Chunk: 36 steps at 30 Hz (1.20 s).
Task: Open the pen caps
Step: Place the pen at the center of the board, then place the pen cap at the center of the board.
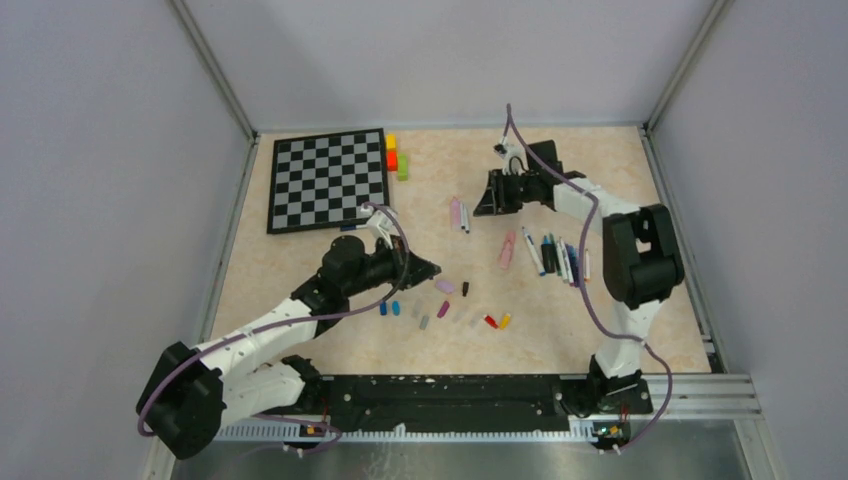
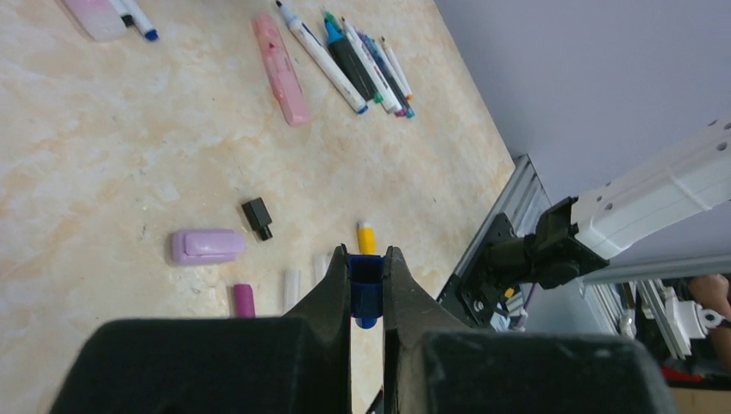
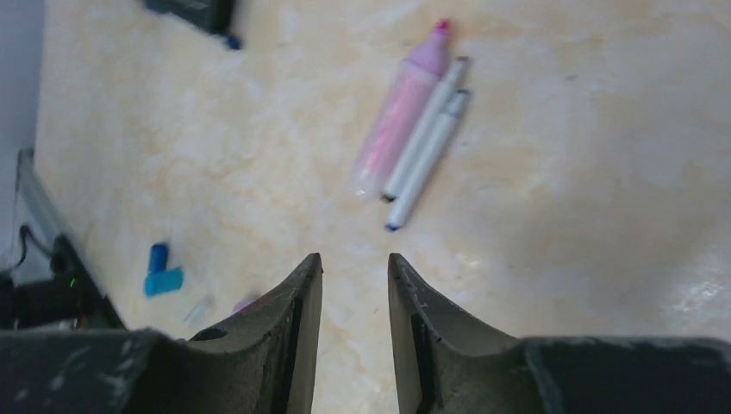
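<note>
My left gripper point(image 1: 434, 268) is shut on a dark blue pen cap point(image 2: 365, 289), held above the table over the loose caps. Loose caps lie below it: a lilac one point(image 2: 207, 245), a black one point(image 2: 257, 216), a yellow one point(image 2: 366, 237) and a magenta one point(image 2: 244, 300). A row of pens point(image 1: 555, 258) and a pink highlighter point(image 1: 507, 250) lie at the right. My right gripper point(image 1: 483, 200) is open and empty, hovering near a pink highlighter point(image 3: 398, 121) and two white pens point(image 3: 427, 142).
A chessboard point(image 1: 328, 180) lies at the back left, with yellow, red and green blocks point(image 1: 395, 157) beside it. More caps, blue point(image 1: 388, 308) and red point(image 1: 490, 321), sit near the front. The metal rail point(image 1: 480, 395) runs along the near edge.
</note>
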Available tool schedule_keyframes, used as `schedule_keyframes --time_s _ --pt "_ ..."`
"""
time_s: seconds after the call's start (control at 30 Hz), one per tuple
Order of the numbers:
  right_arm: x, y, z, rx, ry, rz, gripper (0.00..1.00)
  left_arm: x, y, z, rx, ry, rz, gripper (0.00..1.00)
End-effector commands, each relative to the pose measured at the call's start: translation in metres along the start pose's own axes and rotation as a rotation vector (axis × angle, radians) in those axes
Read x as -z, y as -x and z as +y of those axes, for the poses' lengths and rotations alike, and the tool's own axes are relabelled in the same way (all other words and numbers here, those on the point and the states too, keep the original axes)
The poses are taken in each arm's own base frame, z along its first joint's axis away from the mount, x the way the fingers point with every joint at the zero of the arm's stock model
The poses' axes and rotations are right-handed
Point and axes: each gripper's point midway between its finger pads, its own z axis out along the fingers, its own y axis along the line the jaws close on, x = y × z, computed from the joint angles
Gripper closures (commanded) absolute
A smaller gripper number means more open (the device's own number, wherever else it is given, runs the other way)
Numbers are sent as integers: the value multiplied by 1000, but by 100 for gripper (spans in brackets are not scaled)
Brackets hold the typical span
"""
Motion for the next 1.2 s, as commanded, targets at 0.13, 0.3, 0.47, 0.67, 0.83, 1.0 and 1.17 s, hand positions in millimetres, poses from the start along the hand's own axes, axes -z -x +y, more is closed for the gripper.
schedule_keyframes --time_s 0.13,0.3,0.47,0.67,0.83,1.0,1.17 --pt "125 -45 83 402 503 5 67 -27 -46 -33 -69 -38 231 100" --pt "143 -71 67 448 421 -73 68 -61 -77 -25 -122 136 349 100" --pt "154 -75 55 441 363 -139 68 -86 -100 10 -103 384 392 100" --pt "165 -67 32 372 311 -179 69 -109 -113 39 -87 541 426 98" --pt "165 -69 28 354 313 -171 69 -120 -112 56 -106 660 440 97" --pt "165 -69 28 351 321 -167 68 -125 -119 62 -96 676 463 86" --pt "165 -70 28 349 324 -163 69 -127 -120 63 -98 679 466 78"
